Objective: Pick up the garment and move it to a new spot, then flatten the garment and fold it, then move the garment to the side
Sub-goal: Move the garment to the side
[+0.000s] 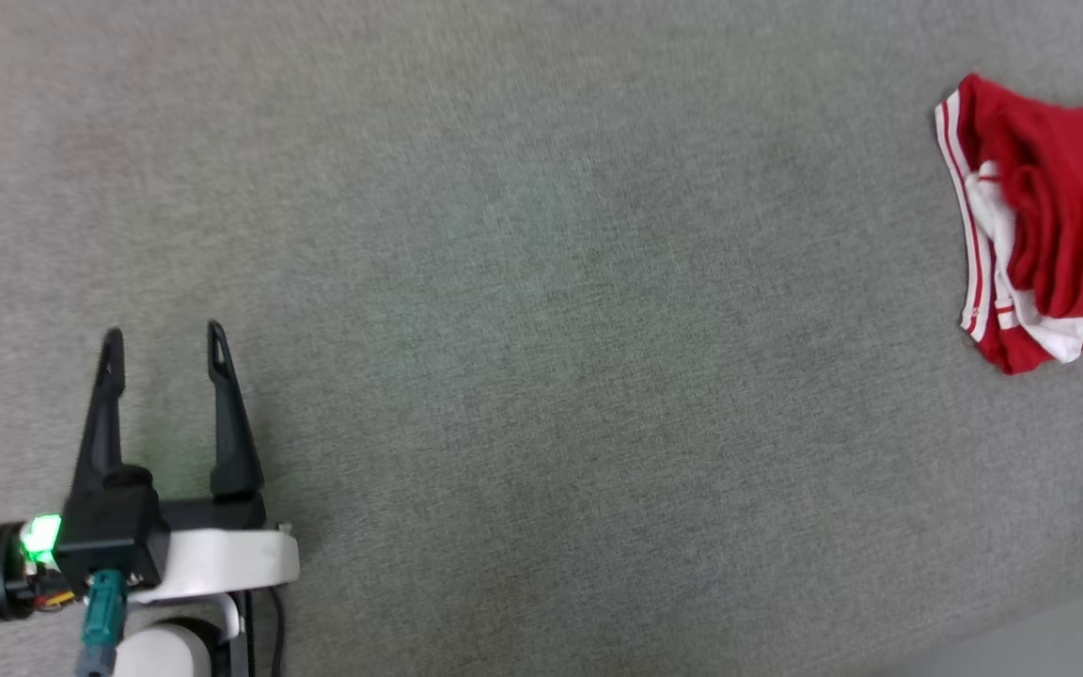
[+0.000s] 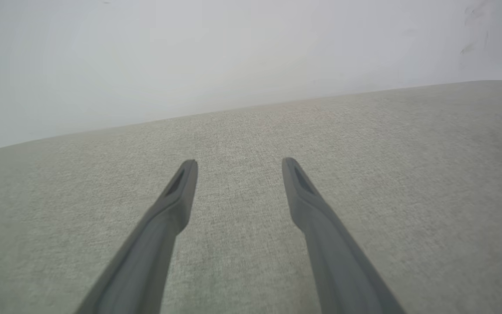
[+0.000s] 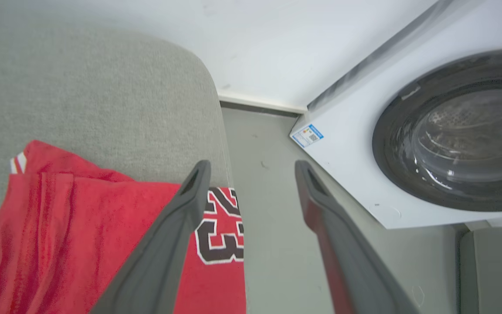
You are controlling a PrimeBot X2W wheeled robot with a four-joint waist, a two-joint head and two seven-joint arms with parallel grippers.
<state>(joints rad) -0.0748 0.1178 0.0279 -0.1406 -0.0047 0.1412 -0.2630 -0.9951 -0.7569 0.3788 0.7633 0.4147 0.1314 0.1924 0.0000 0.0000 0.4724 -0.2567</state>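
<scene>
The garment (image 1: 1059, 226) is a red shirt with white striped trim, lying bunched and folded at the far right of the grey fabric surface (image 1: 541, 310). In the right wrist view the garment (image 3: 81, 226) lies at the surface's edge, black white-outlined numbers showing, part of it hanging over the side. My right gripper (image 3: 253, 168) hovers above that edge, open, nothing between its fingers. My left gripper (image 1: 164, 343) stands open at the lower left, far from the shirt; in its own view the left gripper (image 2: 239, 163) holds nothing over bare fabric.
A white washing machine (image 3: 408, 131) with a dark round door stands on the grey floor (image 3: 273, 226) beside the surface's right edge. A pale wall (image 2: 233, 56) lies beyond the surface's far edge.
</scene>
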